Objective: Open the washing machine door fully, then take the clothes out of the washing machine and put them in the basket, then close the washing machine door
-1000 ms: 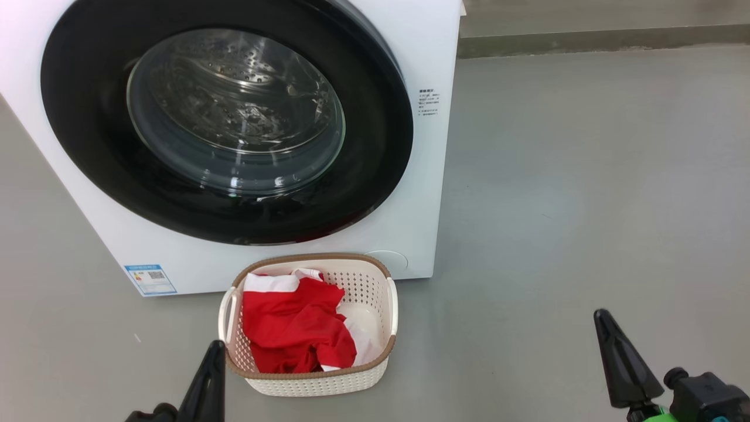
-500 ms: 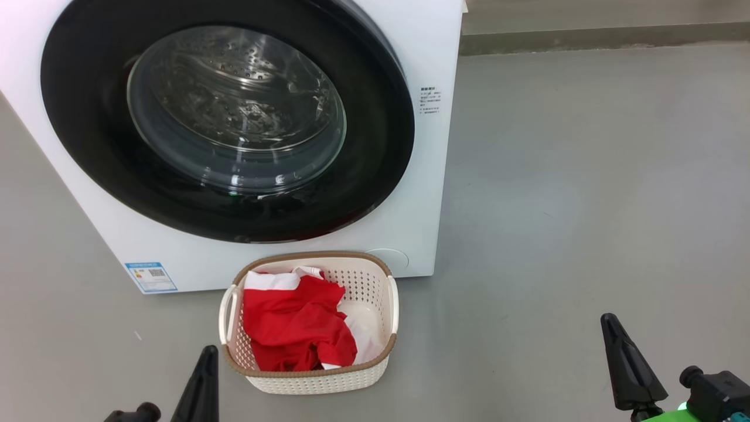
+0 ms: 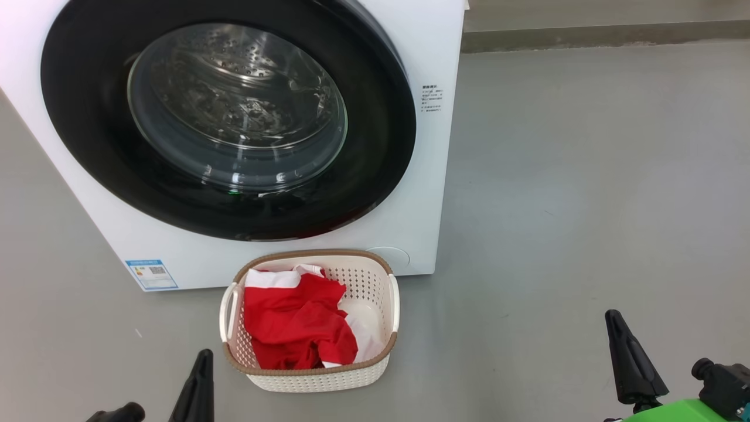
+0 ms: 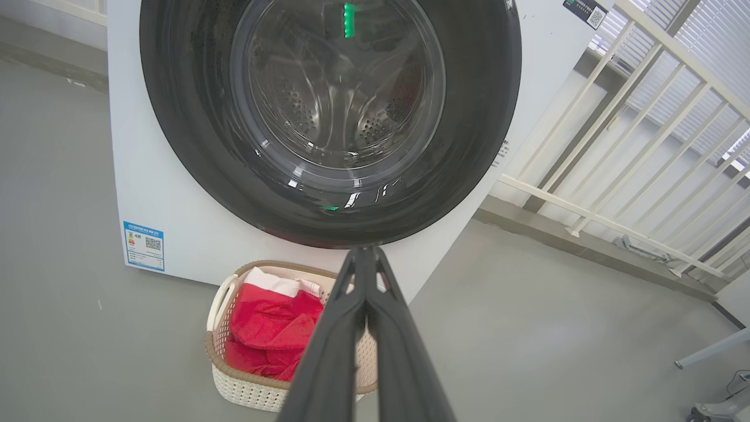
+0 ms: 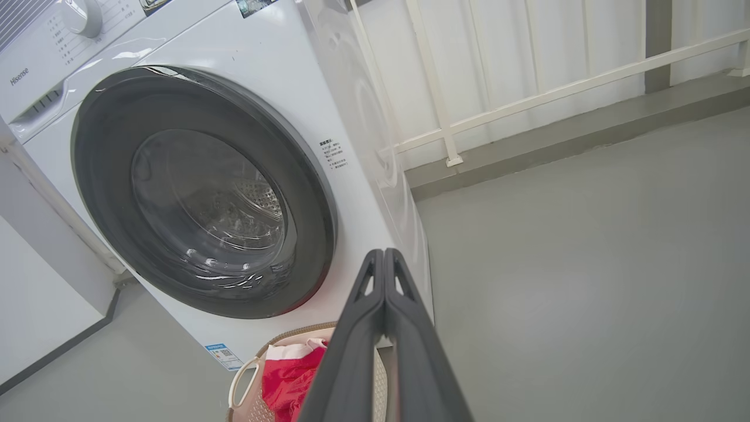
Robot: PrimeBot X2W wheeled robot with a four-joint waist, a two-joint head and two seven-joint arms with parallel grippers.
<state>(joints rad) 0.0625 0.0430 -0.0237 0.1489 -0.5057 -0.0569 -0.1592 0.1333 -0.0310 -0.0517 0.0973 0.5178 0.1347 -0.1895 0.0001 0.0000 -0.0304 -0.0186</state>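
Basket [image 3: 316,381] of clothes [image 3: 293,328] between left tool [image 3: 204,358] and right tool [image 3: 614,321], nearer left, both tools pressed together

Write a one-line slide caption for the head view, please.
Head view: washing machine door closed, red clothes in the basket before the washing machine, left gripper and right gripper shut and empty.

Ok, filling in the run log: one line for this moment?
door shut | clothes in basket | left gripper shut, empty | right gripper shut, empty
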